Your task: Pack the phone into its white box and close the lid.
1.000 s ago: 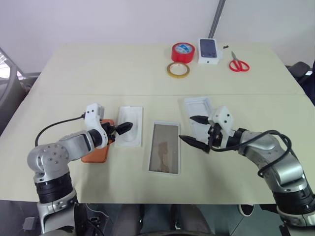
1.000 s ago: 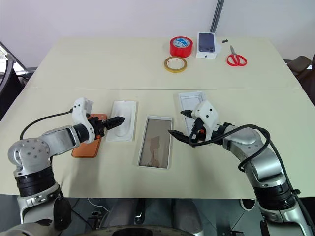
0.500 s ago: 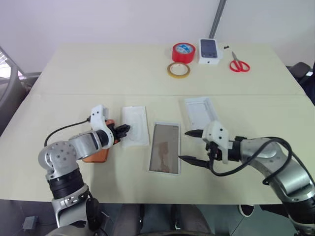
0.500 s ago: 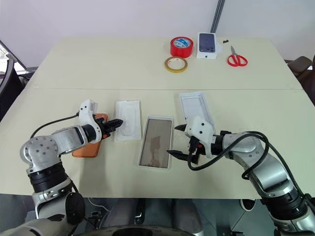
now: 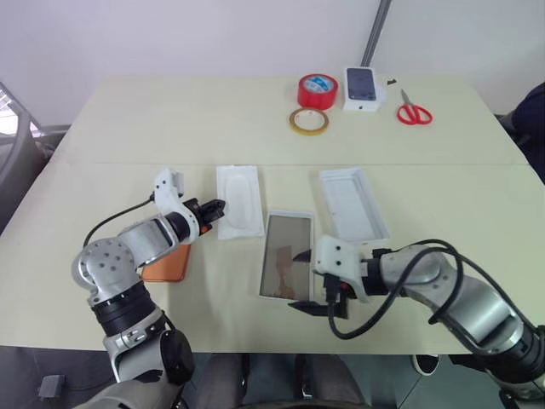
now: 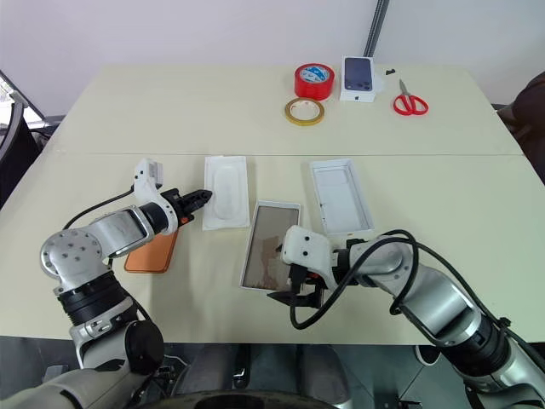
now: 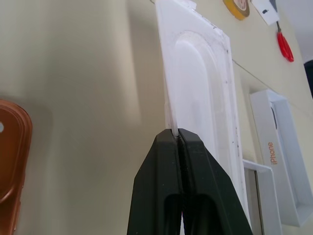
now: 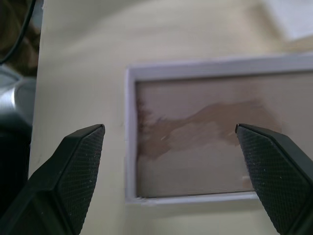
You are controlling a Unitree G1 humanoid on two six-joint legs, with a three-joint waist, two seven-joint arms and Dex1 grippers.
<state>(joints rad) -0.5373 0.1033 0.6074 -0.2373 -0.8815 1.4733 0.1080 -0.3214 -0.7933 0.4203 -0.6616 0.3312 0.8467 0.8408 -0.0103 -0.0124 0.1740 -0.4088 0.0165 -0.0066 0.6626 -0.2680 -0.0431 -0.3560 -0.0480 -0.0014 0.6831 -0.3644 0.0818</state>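
Observation:
The orange phone [image 5: 167, 263] lies flat at the left, partly under my left arm. My left gripper [image 5: 213, 207] is shut on the edge of a flat white insert [image 5: 239, 201] with an oval recess; the black fingers [image 7: 168, 161] pinch its thin rim. The white box [image 5: 300, 216], a shallow tray with a brownish floor, lies in the middle. Its lid [image 5: 353, 204] rests open side up to the tray's right. My right gripper [image 5: 301, 279] is open over the tray's near end [image 8: 130, 147], with nothing between its fingers.
At the table's far side stand a red tape roll [image 5: 317, 90], a yellowish tape ring [image 5: 307, 121], a small white box with a phone picture [image 5: 361, 88] and red scissors [image 5: 414, 111]. Bare tabletop lies between these and the packing items.
My left gripper shut on the insert's edge and carried it a little farther up the table. My right gripper swung from beside the lid to the tray's near end, staying open.

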